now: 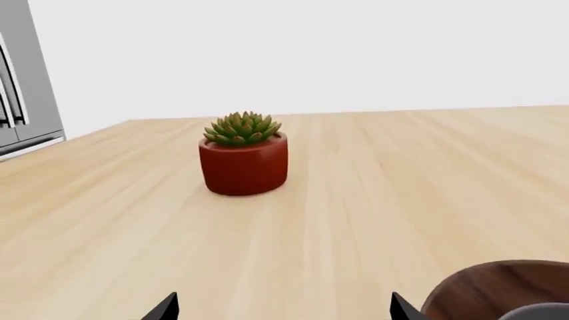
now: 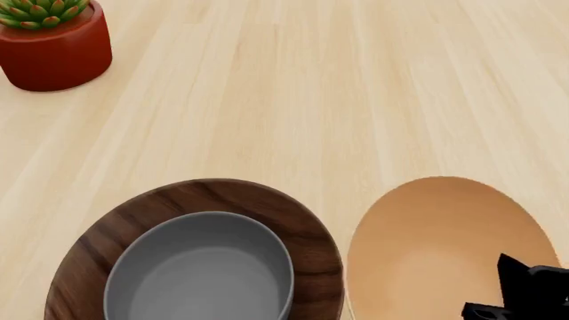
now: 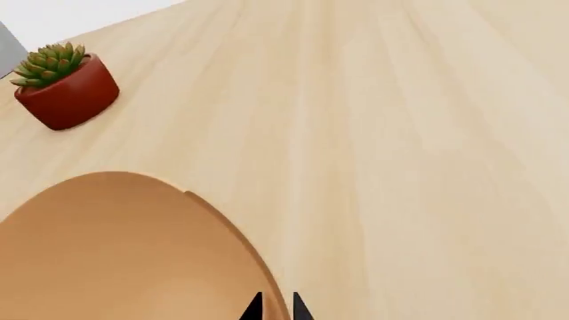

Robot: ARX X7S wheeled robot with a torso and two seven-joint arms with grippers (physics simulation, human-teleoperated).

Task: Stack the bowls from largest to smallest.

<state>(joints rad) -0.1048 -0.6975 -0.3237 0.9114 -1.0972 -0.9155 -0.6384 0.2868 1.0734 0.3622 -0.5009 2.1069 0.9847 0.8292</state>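
Observation:
The large walnut wooden bowl [image 2: 222, 195] sits on the table at the near left, with the grey bowl [image 2: 200, 273] nested inside it. The orange-tan bowl [image 2: 436, 240] is just to its right. My right gripper [image 2: 524, 297] is at that bowl's near right rim. In the right wrist view its tips [image 3: 276, 308] stand close together, one on each side of the orange-tan bowl's [image 3: 116, 247] rim, shut on it. My left gripper [image 1: 282, 310] is wide open and empty over bare table, with the walnut bowl [image 1: 494, 287] and a sliver of the grey bowl [image 1: 544, 312] beside it.
A red pot with a green succulent [image 2: 53, 47] stands at the far left of the light wooden table [image 2: 356, 100]; it also shows in the left wrist view [image 1: 242, 160] and the right wrist view [image 3: 66, 93]. A grey cabinet [image 1: 26, 73] stands beyond the table's edge.

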